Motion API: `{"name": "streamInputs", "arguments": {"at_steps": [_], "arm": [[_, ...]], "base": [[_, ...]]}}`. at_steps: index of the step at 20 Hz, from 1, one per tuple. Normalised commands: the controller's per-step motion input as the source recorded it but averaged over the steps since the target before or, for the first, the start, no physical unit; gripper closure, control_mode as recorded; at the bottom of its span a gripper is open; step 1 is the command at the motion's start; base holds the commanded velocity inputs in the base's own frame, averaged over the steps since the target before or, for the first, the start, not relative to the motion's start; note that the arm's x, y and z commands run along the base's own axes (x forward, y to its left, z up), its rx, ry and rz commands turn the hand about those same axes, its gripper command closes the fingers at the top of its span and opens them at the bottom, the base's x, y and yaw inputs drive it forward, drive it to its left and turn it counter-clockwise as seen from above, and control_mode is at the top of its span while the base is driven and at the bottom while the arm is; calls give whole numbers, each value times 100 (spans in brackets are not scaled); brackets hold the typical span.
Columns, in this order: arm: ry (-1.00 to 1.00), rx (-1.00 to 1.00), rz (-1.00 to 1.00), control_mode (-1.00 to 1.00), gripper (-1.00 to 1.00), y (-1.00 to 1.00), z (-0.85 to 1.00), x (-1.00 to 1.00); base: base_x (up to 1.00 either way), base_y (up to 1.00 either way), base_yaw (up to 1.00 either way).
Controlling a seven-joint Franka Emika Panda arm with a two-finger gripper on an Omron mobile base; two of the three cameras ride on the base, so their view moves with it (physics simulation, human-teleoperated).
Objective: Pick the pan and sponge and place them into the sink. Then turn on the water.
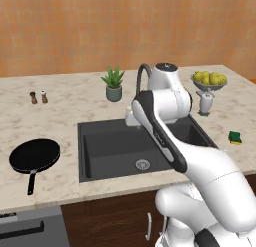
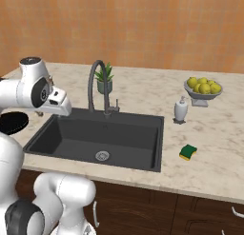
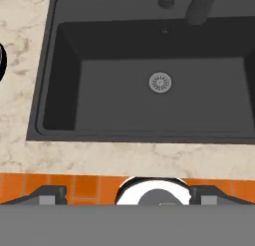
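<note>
Black pan (image 1: 35, 156) lies on the worktop (image 1: 60, 116) left of the sink (image 1: 115, 148); sponge (image 1: 235, 137) sits near the worktop's right edge. The pincer is open.

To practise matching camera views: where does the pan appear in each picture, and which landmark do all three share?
Left base view: pan on the counter, left of the sink.
Right base view: a black sliver at the left edge, partly behind the arm.
Hand view: a dark sliver at the left edge.
Shared landmark: the drain.
</note>
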Motion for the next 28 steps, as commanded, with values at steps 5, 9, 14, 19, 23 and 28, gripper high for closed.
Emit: {"name": "streamInputs", "arguments": {"at_steps": [5, 9, 14, 19, 23, 28], "arm": [[10, 0, -1, -100, -100, 100, -30, 0], [13, 0, 0, -100, -100, 100, -21, 6], [13, 0, 0, -100, -100, 100, -10, 16], [11, 1, 0, -100, -100, 100, -11, 9], [6, 6, 0, -100, -100, 92, -41, 2], [0, 1, 0, -100, -100, 96, -52, 3]], "base": [[0, 0, 0], [0, 0, 0], [0, 0, 0], [0, 0, 0], [0, 0, 0], [0, 0, 0]]}}
